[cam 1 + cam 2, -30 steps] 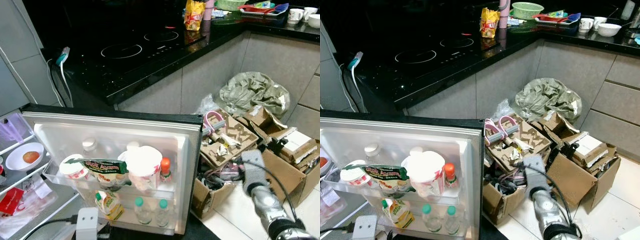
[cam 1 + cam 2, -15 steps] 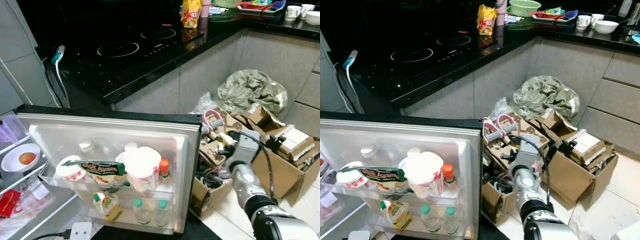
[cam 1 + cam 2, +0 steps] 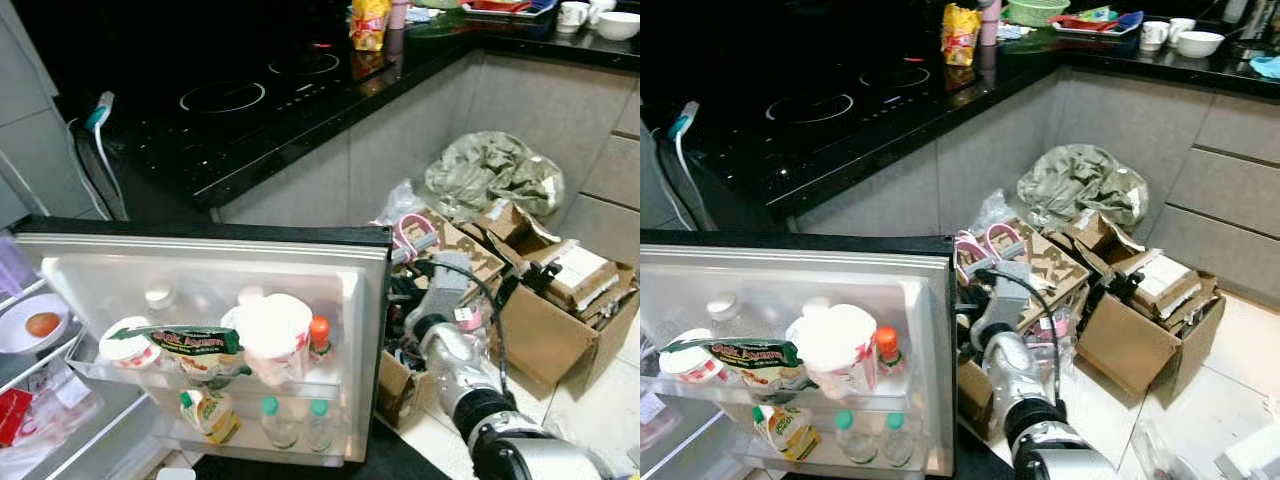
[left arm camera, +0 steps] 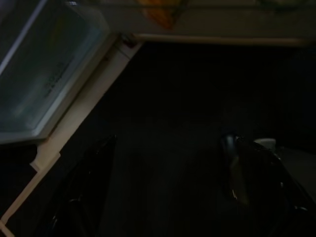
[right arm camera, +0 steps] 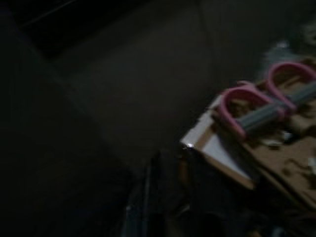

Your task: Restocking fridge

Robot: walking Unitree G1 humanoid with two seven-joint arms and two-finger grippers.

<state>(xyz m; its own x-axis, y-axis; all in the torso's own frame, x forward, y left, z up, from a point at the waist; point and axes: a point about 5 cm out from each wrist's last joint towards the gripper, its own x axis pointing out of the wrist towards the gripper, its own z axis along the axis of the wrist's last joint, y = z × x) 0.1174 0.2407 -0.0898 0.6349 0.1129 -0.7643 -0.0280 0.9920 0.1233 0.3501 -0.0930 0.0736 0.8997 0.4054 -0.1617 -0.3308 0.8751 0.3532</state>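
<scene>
The fridge door [image 3: 200, 270] stands wide open, its racks holding a white tub [image 3: 268, 335], a green snack packet [image 3: 185, 340] and small bottles [image 3: 270, 420]. Just in front of the cardboard boxes the right arm [image 3: 455, 365] reaches toward the door's edge — whether its gripper is clenched, I cannot tell. Behind the door runs the black surface [image 3: 300, 110].

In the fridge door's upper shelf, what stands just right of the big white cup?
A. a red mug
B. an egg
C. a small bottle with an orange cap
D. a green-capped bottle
C: the orange-capped bottle stands beside the white cup in the door's upper shelf; the green-capped bottles sit on the shelf below.
</scene>
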